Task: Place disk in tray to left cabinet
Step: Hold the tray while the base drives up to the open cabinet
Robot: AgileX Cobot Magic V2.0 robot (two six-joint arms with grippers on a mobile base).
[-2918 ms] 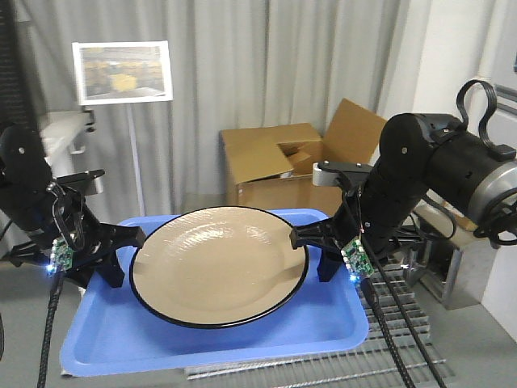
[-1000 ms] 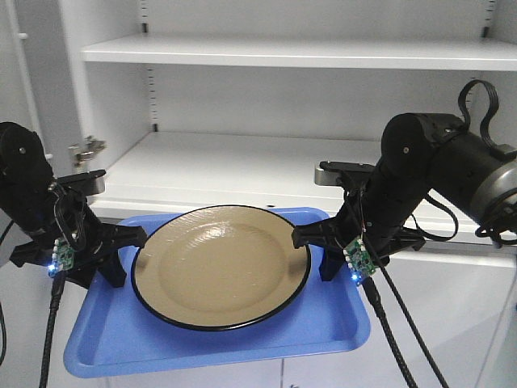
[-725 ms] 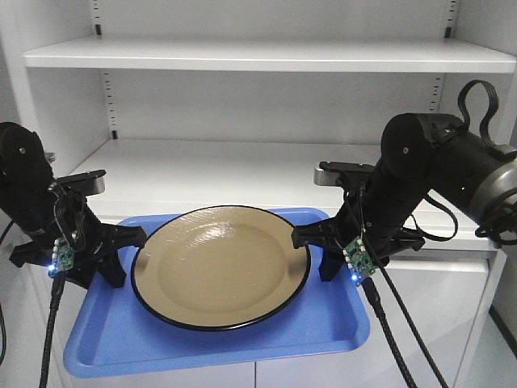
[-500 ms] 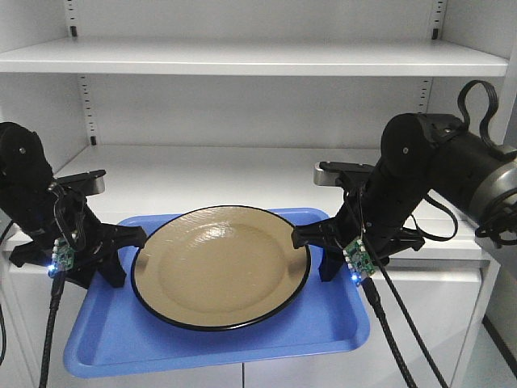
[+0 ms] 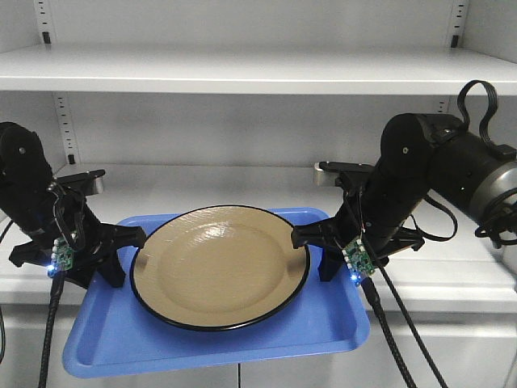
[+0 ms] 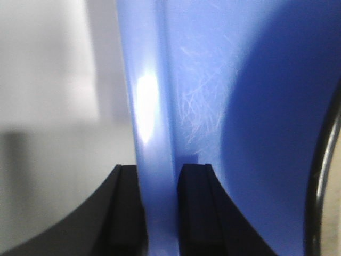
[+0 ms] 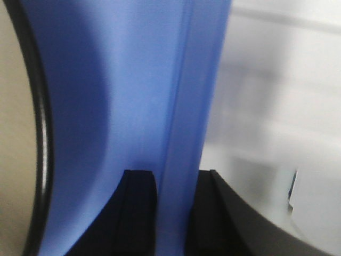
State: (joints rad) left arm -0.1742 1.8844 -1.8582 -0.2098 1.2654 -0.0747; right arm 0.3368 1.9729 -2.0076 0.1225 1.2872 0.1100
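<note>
Left cabinet has drawn nearer, filling view | left end effector and right end effector each pinch tray rim | disk sits centred in tray before lower shelf

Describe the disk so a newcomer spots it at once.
In front of the white cabinet, the left claw and right claw hold a blue tray by its side rims. The disk lies in it: the only round thing, a wide tan plate with a thin black rim.
</note>
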